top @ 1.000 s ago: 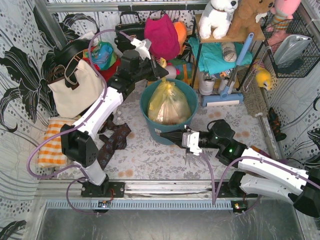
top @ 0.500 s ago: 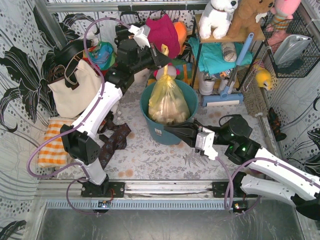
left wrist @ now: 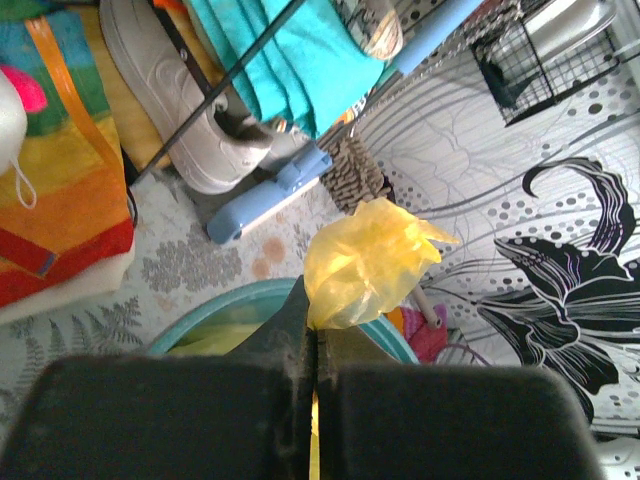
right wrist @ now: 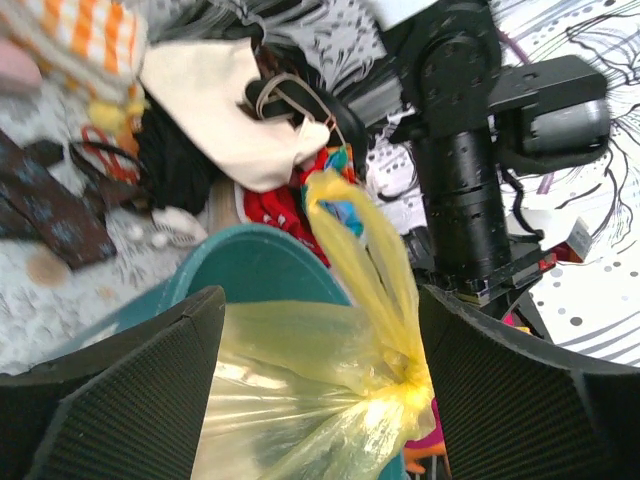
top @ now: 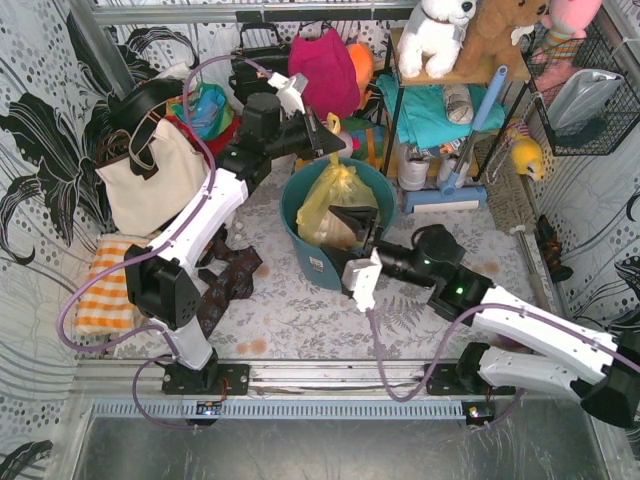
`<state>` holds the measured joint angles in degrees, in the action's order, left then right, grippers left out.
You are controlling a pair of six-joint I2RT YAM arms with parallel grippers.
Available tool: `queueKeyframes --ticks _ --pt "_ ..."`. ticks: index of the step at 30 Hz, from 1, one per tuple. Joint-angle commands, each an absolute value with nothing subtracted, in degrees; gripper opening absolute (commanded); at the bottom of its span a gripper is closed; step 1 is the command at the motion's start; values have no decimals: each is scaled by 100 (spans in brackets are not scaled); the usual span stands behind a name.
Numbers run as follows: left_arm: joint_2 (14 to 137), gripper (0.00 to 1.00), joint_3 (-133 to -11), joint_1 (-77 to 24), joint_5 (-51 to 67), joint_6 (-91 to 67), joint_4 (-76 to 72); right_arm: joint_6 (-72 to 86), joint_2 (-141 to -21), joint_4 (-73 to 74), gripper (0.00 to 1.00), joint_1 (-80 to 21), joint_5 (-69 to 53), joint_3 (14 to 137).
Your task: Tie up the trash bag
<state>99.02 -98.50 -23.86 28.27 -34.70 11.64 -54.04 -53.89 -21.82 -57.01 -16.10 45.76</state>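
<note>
The yellow trash bag point(top: 335, 195) sits in the round teal bin point(top: 310, 262), its neck twisted into a knot point(right wrist: 412, 385) with a long strip rising from it. My left gripper point(top: 326, 136) hangs above the bin's far rim, shut on the top of that strip; a yellow tuft point(left wrist: 368, 262) sticks out past the closed jaws of the left gripper point(left wrist: 313, 335). My right gripper point(top: 347, 232) reaches over the bin's near side, open. In the right wrist view the right gripper point(right wrist: 320, 305) straddles the bag point(right wrist: 300, 400) and its knot, the pads point(right wrist: 130, 400) apart from the plastic.
A cream tote bag point(top: 150, 182) stands at the left, an orange checked cloth point(top: 100, 285) and a dark patterned cloth point(top: 225, 285) lie near the left arm. A rack point(top: 450, 110) with teal cloth and plush toys stands behind the bin, a blue dustpan point(top: 445, 198) at its foot.
My right gripper has opened and swung from the bin's front wall up over the bag. The left gripper lifted the bag's top, then lowered it again.
</note>
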Motion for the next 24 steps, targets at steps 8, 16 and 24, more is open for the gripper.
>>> queueKeyframes --ticks 8,16,24 --pt "9448 0 -9781 -2426 3228 -3315 1301 -6987 -6702 -2544 75 -5413 -1498 5455" --pt "9422 0 -9747 -2419 3275 -3288 1323 -6848 -7099 -2473 34 -5414 -1652 5855" --pt "9444 0 -9722 -2426 2789 -3095 738 -4325 -6485 -2637 0 -5104 -1444 5912"
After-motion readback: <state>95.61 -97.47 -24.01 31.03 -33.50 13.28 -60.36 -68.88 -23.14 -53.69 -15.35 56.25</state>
